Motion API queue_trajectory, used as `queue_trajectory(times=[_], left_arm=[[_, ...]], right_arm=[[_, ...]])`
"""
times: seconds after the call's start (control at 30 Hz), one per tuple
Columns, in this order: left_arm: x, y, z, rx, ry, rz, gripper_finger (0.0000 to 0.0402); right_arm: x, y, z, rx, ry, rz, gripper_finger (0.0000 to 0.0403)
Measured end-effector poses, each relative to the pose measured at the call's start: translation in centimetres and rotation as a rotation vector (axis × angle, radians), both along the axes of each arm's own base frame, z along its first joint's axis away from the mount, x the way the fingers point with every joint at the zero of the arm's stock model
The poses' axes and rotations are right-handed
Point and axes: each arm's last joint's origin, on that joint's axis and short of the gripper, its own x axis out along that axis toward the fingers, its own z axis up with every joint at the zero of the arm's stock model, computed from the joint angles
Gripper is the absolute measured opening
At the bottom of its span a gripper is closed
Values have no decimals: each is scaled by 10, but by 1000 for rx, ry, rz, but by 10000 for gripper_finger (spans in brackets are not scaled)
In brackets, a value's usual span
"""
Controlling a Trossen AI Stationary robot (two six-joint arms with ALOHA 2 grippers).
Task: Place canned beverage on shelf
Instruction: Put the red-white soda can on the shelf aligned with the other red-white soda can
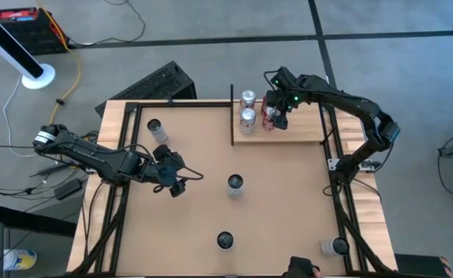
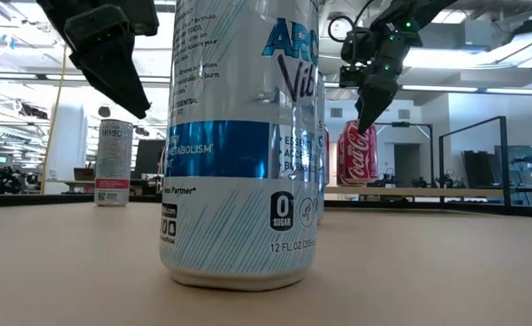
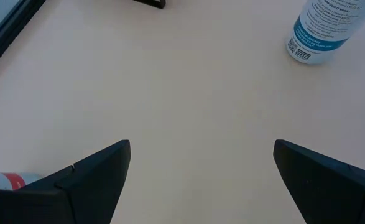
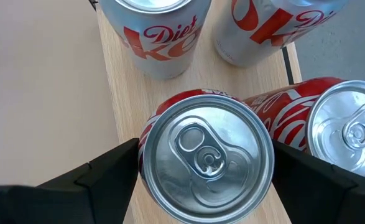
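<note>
The shelf [image 1: 303, 133], a light-wood plank, lies at the table's far right. On it stand two silver Diet Coke cans [image 4: 160, 37] and two red Coke cans. My right gripper [image 4: 205, 186] is open and points down over the nearer red can [image 4: 207, 155], one finger on either side of its top. That can stands upright on the plank. My left gripper [image 1: 181, 181] hangs open over bare tabletop at the left, and in its wrist view a white-and-blue can [image 3: 325, 31] stands beyond it. My right gripper's fingers [image 4: 107, 177] stand close beside the rim of the red can's top [image 4: 154, 134], coming from above. I cannot tell whether they touch it. The can rests upright on the shelf.
Loose cans stand on the table: one in the middle [image 1: 234, 184], one far left [image 1: 155, 126], one near the front edge [image 1: 224, 241], one at the front right [image 1: 332, 247]. A black rod [image 1: 231, 116] marks the shelf's left end. Black frame rails [image 1: 122, 193] run along the table's sides.
</note>
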Motion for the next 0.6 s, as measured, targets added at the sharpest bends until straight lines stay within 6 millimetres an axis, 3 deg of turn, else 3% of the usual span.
queue_trajectory(times=[0.6], left_arm=[[0,0,0,0,0,0,381]], right_arm=[[9,12,0,2,-1,45,357]])
